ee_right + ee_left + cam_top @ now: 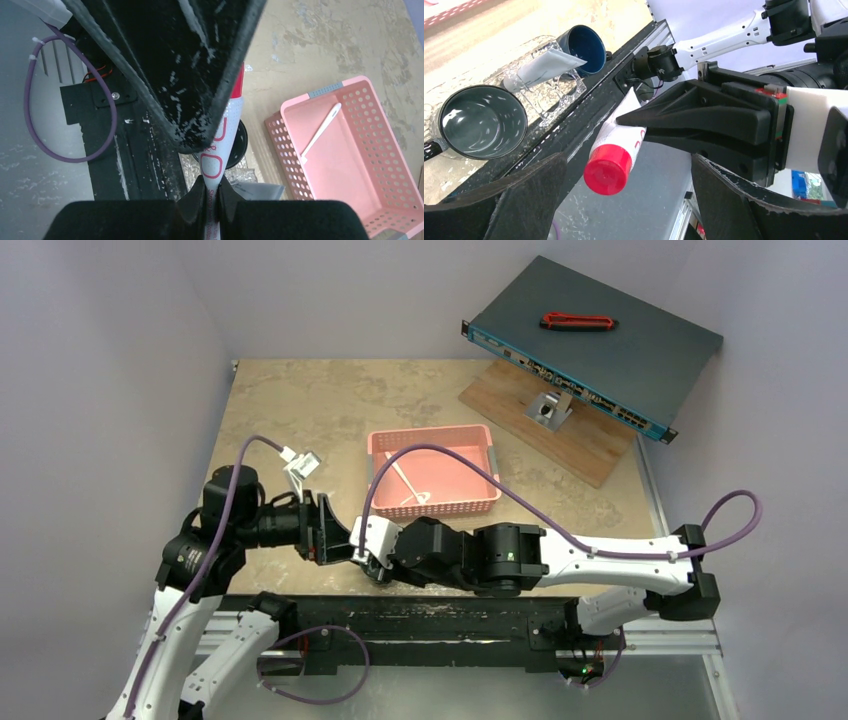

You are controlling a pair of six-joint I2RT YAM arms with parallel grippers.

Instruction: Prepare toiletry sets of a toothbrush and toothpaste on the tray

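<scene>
Left wrist view: L gripper [628, 162] fingers are spread wide either side of the red-capped toothpaste [618, 142], not touching it. R gripper [211, 194] pinches that tube above the worktop's near edge. 2nd pale tube [544, 67] lies over the clear tray [555, 102] by the near edge. White toothbrush [320, 129] lies in the pink basket [280, 145], mid-worktop.

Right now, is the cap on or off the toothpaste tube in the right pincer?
On. The red cap sits on the end of the toothpaste, which the right pincer pinches near its flat tail.
</scene>
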